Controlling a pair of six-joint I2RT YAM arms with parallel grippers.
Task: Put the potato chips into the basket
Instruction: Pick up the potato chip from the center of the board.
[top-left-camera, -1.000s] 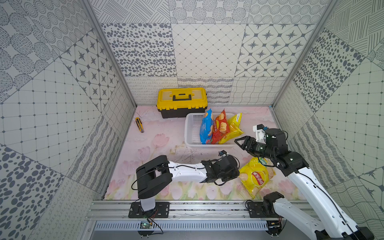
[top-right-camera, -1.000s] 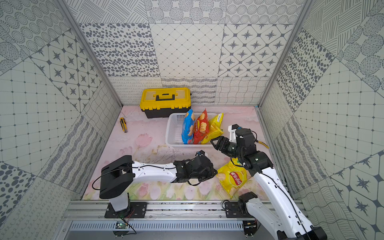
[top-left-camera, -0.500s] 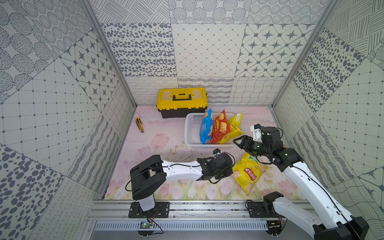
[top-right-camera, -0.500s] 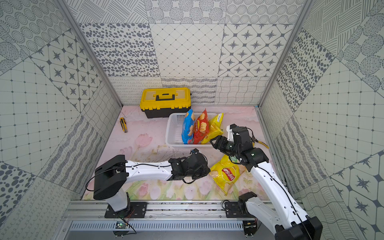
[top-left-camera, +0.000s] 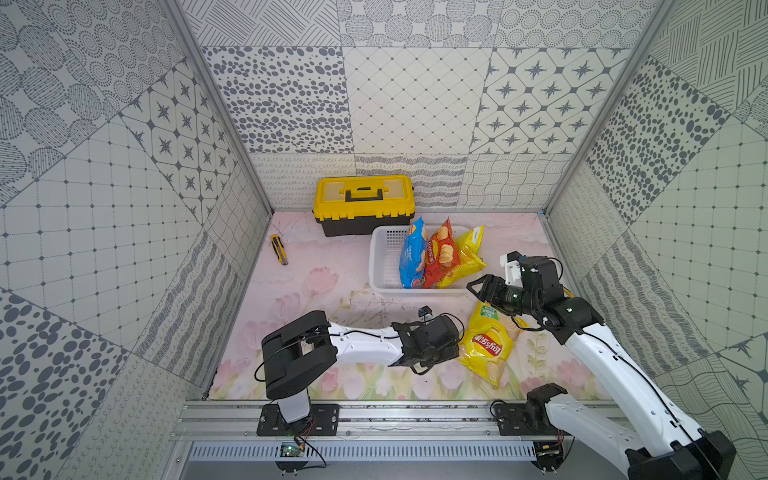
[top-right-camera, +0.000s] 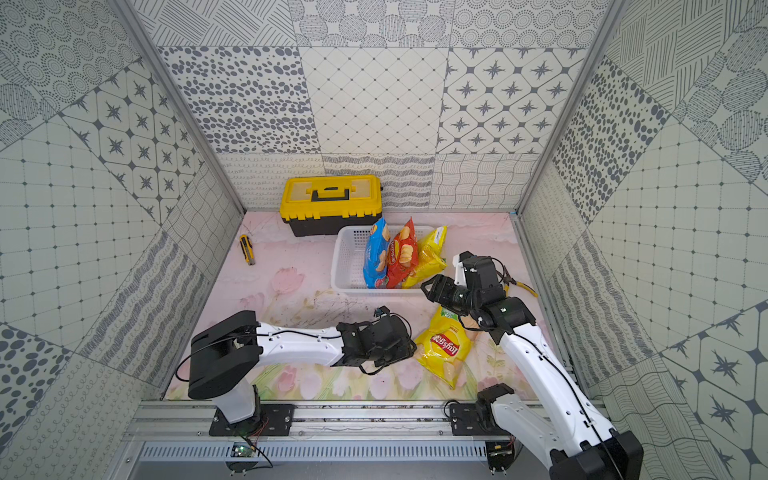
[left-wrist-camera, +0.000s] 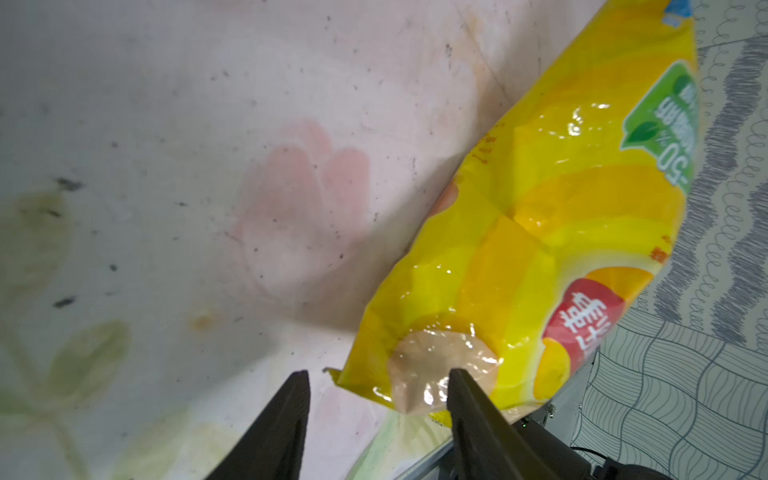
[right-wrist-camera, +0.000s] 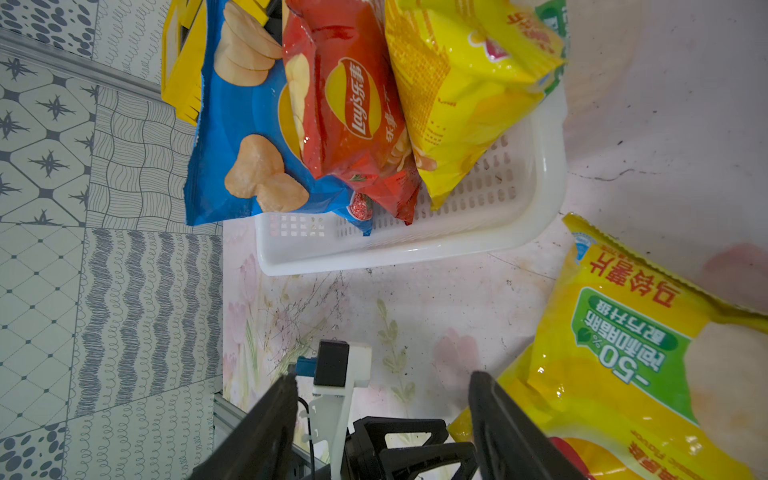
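Now: last yellow Lay's bag (top-left-camera: 487, 348) flat on mat, near basket (top-left-camera: 376, 266); blue bag (top-left-camera: 411, 262), red bag (top-left-camera: 438, 257), second yellow bag (top-left-camera: 467, 257) inside. Left gripper (left-wrist-camera: 378, 372) part-open, bag corner beside one finger, unclamped. Right gripper (right-wrist-camera: 384, 376) wide, empty. Pinch top seam, lift clear of rim.

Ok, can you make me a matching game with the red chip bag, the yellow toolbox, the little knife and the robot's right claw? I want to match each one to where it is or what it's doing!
Things:
1. red chip bag
2. toolbox
3. utility knife
4. right gripper

Places or states:
A. open, holding nothing
B. standing in the basket
C. lying on the table near the side wall
D. by the back wall

Pairs: 1-B, 2-D, 3-C, 4-A
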